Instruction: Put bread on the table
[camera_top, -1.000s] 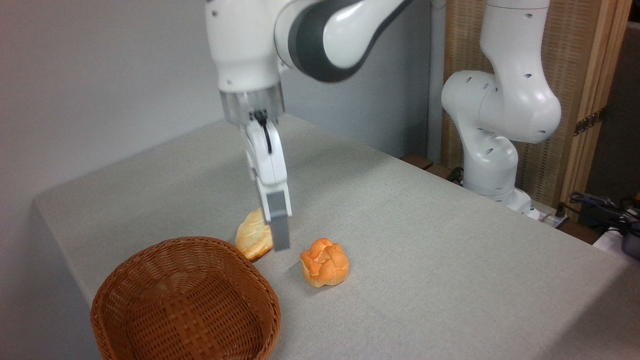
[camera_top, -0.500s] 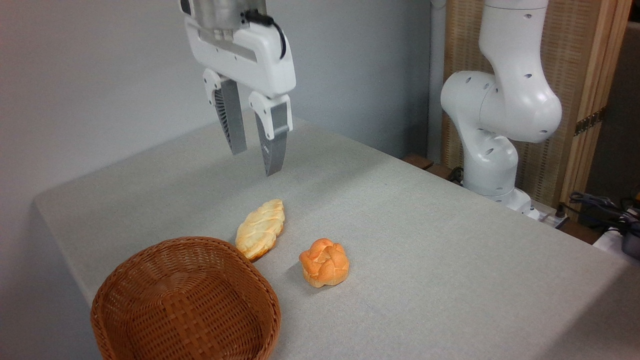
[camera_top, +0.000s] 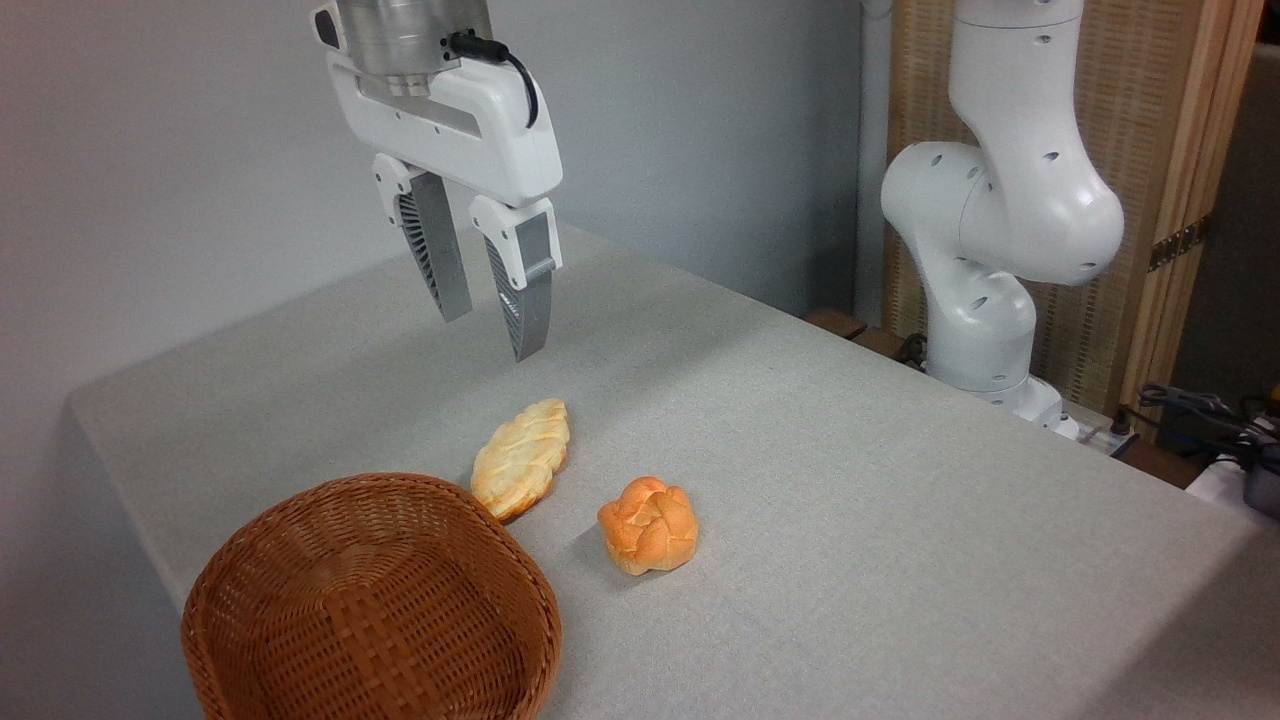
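Grey-clothed table (camera_top: 900, 520) before plain wall (camera_top: 150, 150), slatted wooden screen (camera_top: 1150, 110).

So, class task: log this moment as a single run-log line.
tool: open, empty, raised above table | bread: on table, clear of basket | braided loaf: on table beside basket

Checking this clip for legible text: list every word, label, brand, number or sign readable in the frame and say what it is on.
None can be read.
gripper: no legible print on its white housing or grey fingers.
bread, braided loaf, basket, table: no markings.
robot arm at the right: plain white, no readable logo.
Cables and devices at the far right edge are too small and blurred to tell.
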